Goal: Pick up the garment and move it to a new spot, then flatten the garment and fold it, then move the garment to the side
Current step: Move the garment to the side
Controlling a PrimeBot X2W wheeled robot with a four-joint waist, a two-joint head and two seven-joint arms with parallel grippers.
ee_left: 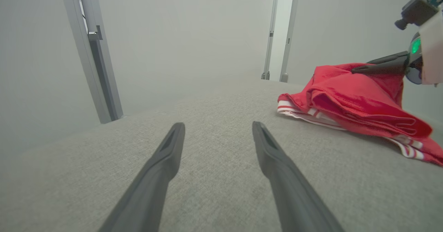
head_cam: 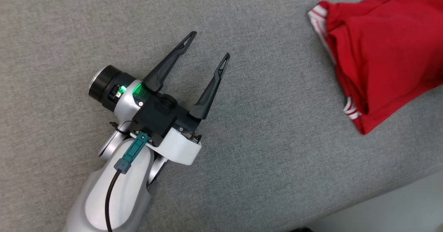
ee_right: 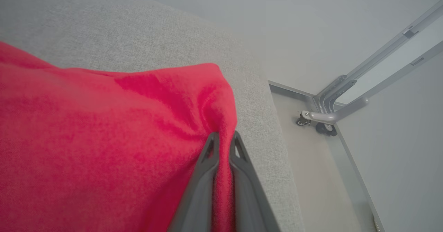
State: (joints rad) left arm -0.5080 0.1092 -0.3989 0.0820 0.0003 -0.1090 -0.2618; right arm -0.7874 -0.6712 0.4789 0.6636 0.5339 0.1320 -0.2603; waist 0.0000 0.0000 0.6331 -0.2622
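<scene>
The garment (head_cam: 384, 52) is red with white-striped trim and lies bunched at the upper right of the grey fabric surface (head_cam: 263, 128). My left gripper (head_cam: 209, 43) hovers open over bare fabric well to the left of it, nothing between its fingers. From the left wrist view the garment (ee_left: 356, 100) sits ahead on the right, past my open left gripper (ee_left: 218, 128), and my right gripper (ee_left: 356, 68) reaches into the cloth's top from the right. The right wrist view shows my right gripper (ee_right: 224, 138) shut on a pinched fold of the garment (ee_right: 104, 138).
The grey surface's near edge (head_cam: 363, 201) runs diagonally at the lower right, with pale floor (head_cam: 398, 211) beyond. Its side edge (ee_right: 277, 149) drops to the floor beside a metal frame on castors (ee_right: 325, 121). Grey frame posts (ee_left: 93, 52) stand behind the surface.
</scene>
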